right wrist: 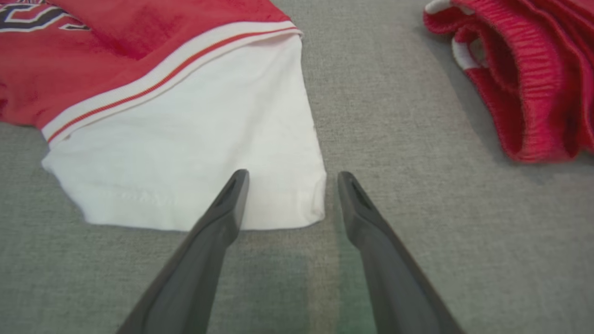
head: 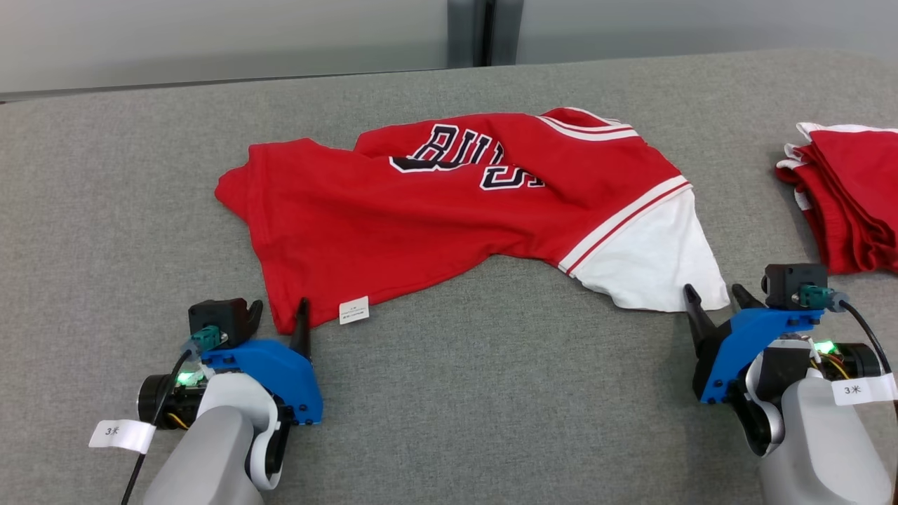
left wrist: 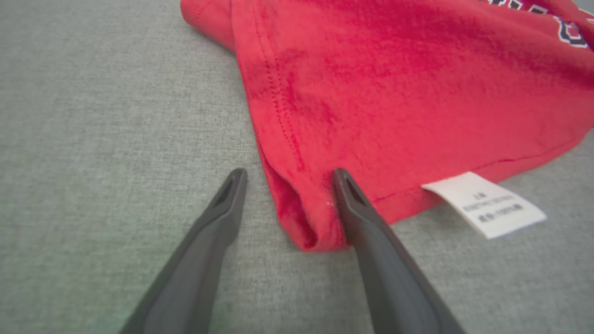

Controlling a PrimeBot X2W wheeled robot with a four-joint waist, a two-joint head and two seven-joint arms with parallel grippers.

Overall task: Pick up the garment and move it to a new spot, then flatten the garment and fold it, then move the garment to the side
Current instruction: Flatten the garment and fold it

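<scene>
The garment (head: 449,210), a red jersey with a black "BULLS" print, lies rumpled across the middle of the grey table. Its white sleeve (head: 652,259) points to the front right, and its small white tag (head: 353,310) sits at the front left hem. My left gripper (head: 279,307) stands open at the garment's front left corner. In the left wrist view that red corner (left wrist: 306,218) lies between the open fingers of the left gripper (left wrist: 288,174). My right gripper (head: 713,291) is open at the sleeve's edge. In the right wrist view the sleeve's corner (right wrist: 278,199) lies between the fingers of the right gripper (right wrist: 292,174).
A bundle of red shorts with white trim (head: 852,196) lies at the right edge of the table, seen as red shorts (right wrist: 524,79) in the right wrist view. The grey fabric table top (head: 449,407) stretches wide in front. A pale wall stands behind the far edge.
</scene>
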